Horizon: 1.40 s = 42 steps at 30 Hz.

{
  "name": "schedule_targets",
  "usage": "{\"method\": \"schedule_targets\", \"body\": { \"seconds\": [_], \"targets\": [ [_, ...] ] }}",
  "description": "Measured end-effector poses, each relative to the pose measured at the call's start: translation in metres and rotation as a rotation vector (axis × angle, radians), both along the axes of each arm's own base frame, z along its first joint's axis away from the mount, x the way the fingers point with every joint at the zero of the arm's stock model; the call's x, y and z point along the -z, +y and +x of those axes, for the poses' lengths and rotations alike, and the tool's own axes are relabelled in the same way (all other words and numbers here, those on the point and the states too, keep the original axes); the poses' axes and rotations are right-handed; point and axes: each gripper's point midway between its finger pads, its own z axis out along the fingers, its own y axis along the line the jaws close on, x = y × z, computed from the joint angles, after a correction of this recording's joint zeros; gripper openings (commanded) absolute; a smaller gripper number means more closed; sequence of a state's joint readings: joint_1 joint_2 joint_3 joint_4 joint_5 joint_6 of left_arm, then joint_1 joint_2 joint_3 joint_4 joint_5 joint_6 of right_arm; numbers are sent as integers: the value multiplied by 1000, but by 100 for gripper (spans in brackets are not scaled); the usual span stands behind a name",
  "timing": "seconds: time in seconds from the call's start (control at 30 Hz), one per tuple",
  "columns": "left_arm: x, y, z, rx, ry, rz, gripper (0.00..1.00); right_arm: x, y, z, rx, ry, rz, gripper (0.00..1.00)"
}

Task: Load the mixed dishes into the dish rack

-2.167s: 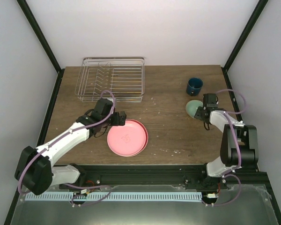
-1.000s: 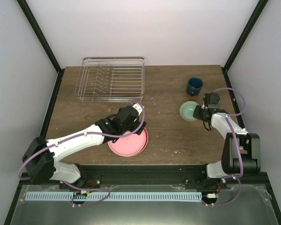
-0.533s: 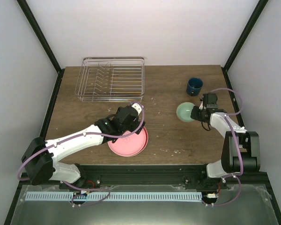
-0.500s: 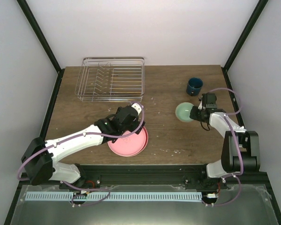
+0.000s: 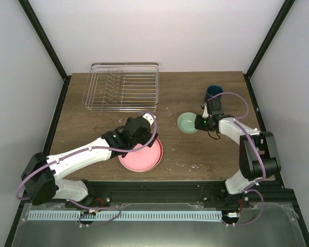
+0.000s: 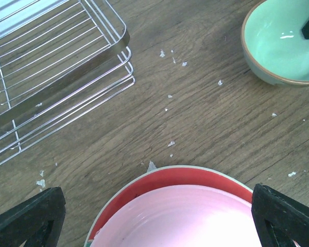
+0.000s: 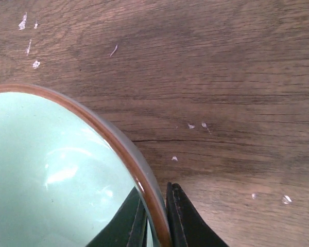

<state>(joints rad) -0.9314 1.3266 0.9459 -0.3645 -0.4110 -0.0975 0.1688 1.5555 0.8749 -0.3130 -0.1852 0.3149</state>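
My right gripper [image 7: 157, 216] is shut on the rim of the pale mint-green bowl [image 7: 51, 175], one finger inside and one outside. Seen from above, the bowl [image 5: 187, 123] sits mid-table with that gripper [image 5: 198, 123] at its right edge. The dark blue cup [image 5: 214, 91] stands behind, partly hidden by the right arm. My left gripper [image 5: 143, 140] hangs wide open over the far edge of the pink plate [image 6: 185, 221], which lies on a red-and-teal plate [image 6: 170, 178]. The silver wire dish rack [image 5: 121, 86] stands at the back left with nothing in it.
In the left wrist view a corner of the rack [image 6: 67, 77] lies up left and the bowl [image 6: 280, 43] up right, with bare wood and white crumbs [image 6: 171, 144] between. Black frame posts [image 5: 44, 43] flank the table.
The right gripper has moved the bowl leftward, from near the cup toward the table's middle. The left arm shifted right over the pink plate earlier and has held almost still since.
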Motion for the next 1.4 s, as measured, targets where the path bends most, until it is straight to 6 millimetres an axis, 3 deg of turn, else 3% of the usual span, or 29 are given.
{"method": "schedule_targets", "body": {
  "seconds": [0.3,0.5,0.7,1.23,1.4],
  "targets": [
    [7,4,-2,-10,10,14,100,13,13,17,-12,29,24,3],
    [7,5,-1,-15,8,18,100,16,24,23,-36,37,32,15],
    [7,6,-1,-18,9,18,100,6,30,30,-39,14,51,25],
    [9,7,-1,-22,7,23,100,-5,24,33,-15,-6,19,38],
    [5,-3,-2,44,-8,17,100,-8,13,31,17,-5,-29,52]
  ]
}}
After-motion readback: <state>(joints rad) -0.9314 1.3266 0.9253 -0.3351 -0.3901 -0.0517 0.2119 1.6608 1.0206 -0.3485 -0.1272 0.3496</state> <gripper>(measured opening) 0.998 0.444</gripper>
